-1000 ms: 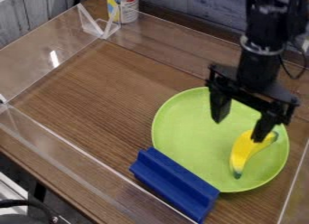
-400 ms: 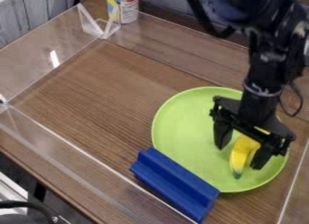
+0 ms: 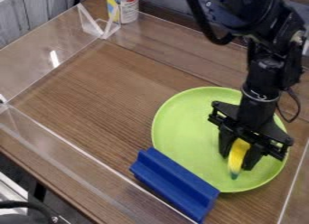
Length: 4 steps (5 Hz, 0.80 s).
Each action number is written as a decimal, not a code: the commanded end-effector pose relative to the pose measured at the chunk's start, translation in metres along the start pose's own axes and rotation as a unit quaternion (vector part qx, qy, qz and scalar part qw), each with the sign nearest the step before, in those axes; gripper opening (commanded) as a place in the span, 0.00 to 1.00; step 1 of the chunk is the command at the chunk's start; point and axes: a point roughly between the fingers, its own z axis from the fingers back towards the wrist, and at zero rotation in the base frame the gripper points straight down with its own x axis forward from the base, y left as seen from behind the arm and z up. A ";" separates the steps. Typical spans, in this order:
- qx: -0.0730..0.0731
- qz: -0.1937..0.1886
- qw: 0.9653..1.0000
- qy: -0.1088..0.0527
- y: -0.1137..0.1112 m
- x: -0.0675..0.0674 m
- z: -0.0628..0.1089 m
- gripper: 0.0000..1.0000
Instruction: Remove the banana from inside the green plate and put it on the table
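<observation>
Wood table (image 3: 108, 92), claw (image 3: 245, 152) w/ banana (image 3: 240, 160)

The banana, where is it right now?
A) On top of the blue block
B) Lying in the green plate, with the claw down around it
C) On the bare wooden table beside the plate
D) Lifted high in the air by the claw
B: the banana lies inside the green plate, and the claw stands straight down over it, a finger on each side.

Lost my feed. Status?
Gripper down astride banana, not yet lifted. Banana on green plate. Blue block beside plate, clear of gripper.
</observation>
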 end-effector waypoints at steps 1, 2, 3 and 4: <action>-0.013 -0.002 0.999 -0.039 0.001 0.006 0.034 0.00; -0.017 -0.002 0.998 -0.061 0.006 0.010 0.062 0.00; -0.021 0.003 0.996 -0.085 0.016 0.029 0.090 0.00; -0.018 0.002 0.997 -0.076 0.021 0.028 0.072 0.00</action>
